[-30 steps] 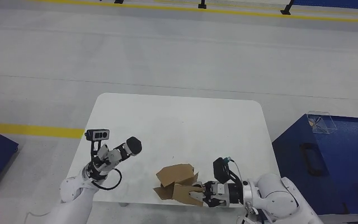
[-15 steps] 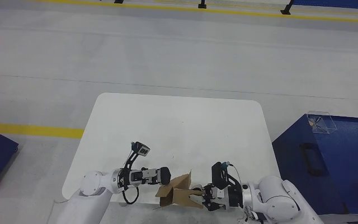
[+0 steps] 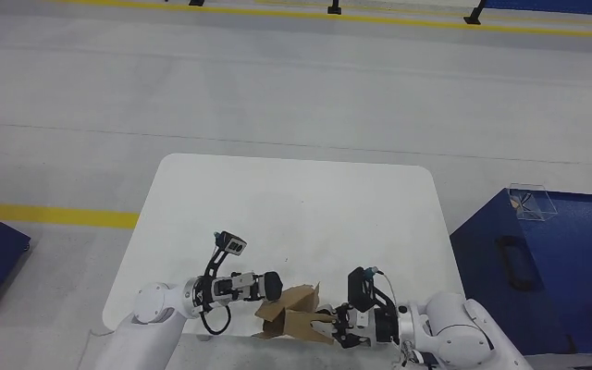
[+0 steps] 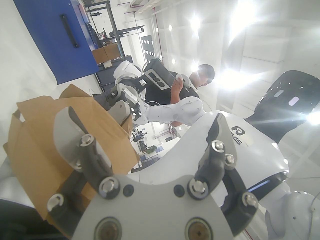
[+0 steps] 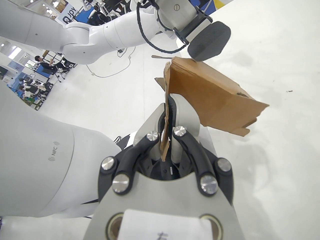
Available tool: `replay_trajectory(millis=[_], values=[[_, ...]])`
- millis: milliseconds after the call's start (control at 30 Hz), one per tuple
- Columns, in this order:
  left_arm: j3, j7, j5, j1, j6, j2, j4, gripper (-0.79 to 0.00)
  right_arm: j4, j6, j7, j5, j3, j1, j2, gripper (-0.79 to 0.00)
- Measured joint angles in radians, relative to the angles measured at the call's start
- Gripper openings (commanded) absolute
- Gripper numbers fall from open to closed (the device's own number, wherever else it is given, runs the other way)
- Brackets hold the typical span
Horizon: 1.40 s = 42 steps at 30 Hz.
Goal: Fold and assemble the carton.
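Observation:
A brown cardboard carton (image 3: pixel 291 313), partly folded with loose flaps, is held in the air over the front edge of the white table (image 3: pixel 277 203). My right gripper (image 3: pixel 331 324) is shut on one thin flap of the carton (image 5: pixel 207 93), the flap pinched between its fingertips (image 5: pixel 170 106). My left gripper (image 3: pixel 275 287) is at the carton's opposite side and stands open. One left finger (image 4: pixel 67 131) rests against the carton's (image 4: pixel 37 136) outer wall while the other (image 4: pixel 220 131) hangs free. The left finger's black pad (image 5: pixel 210 41) touches the carton's upper corner.
A blue cabinet (image 3: pixel 546 268) stands to the right of the table, with a clear container (image 3: pixel 532 199) on top. The table stretches bare behind the carton. The carton hangs from my right gripper near the front edge.
My left arm swung in from the table's left side to the carton and now touches it. The carton has shifted slightly toward the front edge; the right gripper kept its hold.

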Motion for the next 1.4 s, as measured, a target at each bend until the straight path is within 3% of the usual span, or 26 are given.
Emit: replay_trajectory(millis=[133,367,567,667,1000,1233,1400], values=[[-0.075,0.04,0.112,0.019,-0.08,0.02,-0.034,0.0,0.001,0.019,0.0,0.054,0.03,0.01,0.006,-0.785],[-0.215,0.103,0.521,0.126,-0.132,0.064,-0.261,0.0,0.022,0.065,0.063,0.255,0.114,0.024,0.022,-0.785],[-0.268,0.169,0.795,0.229,-0.051,0.083,-0.468,0.0,0.082,0.126,0.187,0.471,0.119,0.069,0.032,-0.785],[-0.281,0.171,0.881,0.247,0.013,0.091,-0.525,0.0,0.105,0.145,0.249,0.533,0.099,0.098,0.034,-0.785],[-0.246,0.15,0.955,0.239,0.165,0.104,-0.585,0.0,0.175,0.157,0.339,0.619,0.013,0.165,0.03,-0.785],[-0.154,0.165,0.954,0.188,0.215,0.101,-0.536,-0.003,0.203,0.148,0.352,0.641,-0.022,0.194,0.027,-0.785],[-0.086,0.184,0.965,0.146,0.232,0.097,-0.497,-0.046,0.204,0.143,0.351,0.641,-0.035,0.203,0.027,-0.785]])
